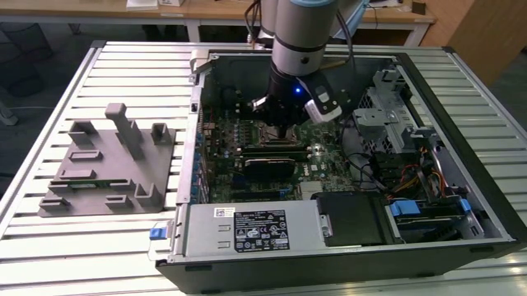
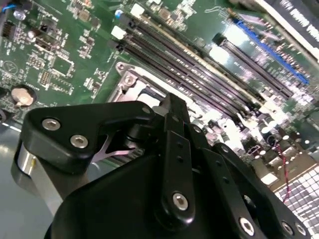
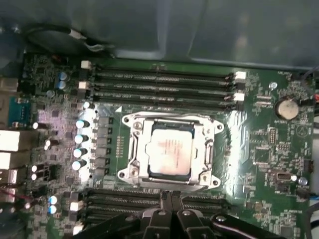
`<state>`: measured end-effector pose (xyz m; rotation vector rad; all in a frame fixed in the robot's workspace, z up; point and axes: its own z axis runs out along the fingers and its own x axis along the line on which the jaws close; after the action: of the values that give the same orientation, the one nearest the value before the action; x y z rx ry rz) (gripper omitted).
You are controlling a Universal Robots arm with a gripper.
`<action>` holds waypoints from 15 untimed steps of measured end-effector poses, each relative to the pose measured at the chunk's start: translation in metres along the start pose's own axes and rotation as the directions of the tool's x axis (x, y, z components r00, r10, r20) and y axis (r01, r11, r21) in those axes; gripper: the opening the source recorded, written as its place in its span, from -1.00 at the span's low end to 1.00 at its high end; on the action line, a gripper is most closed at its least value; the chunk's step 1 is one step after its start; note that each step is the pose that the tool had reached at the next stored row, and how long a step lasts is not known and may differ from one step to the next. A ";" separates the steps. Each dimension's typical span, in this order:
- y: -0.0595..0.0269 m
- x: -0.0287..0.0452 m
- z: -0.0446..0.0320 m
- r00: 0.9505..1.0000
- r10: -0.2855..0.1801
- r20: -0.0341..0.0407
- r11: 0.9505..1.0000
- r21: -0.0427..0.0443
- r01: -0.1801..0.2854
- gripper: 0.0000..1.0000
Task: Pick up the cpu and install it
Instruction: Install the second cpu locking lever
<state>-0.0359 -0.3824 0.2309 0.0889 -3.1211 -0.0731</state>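
Inside the open computer case, laid flat on a slatted metal table, my arm reaches down over the green motherboard. To the exterior view's left, right beside the case, stands the grey plastic fixture.

On the board, the metal-framed socket sits between two banks of memory slots, and the cpu, its silvery top facing up, lies inside that frame. By my judgement the chip is already seated in the socket, so the carrying part of the job is done and the installing step is at or near its end.

My pincer hangs just beside the socket, over the near bank of slots; in the first wrist view its two fingertips sit pressed together with nothing between them, so I read it as closed and empty.

Whatever I do next calls for care: a straight, slow motion that keeps clear of the frame's edges and the slot latches, since any sideways nudge could disturb the chip.
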 end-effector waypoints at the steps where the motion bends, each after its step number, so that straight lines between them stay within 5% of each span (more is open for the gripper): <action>1: -0.0014 0.0007 0.0001 1.000 0.000 0.000 1.000 0.000 0.000 -0.79; 9: -0.0036 0.0151 0.0055 1.000 0.000 0.000 1.000 -0.006 0.000 -0.79; 15: -0.0060 0.0161 0.0100 1.000 -0.001 0.001 1.000 -0.028 0.001 -0.79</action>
<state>-0.0519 -0.3888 0.2209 0.0900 -3.1204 -0.1172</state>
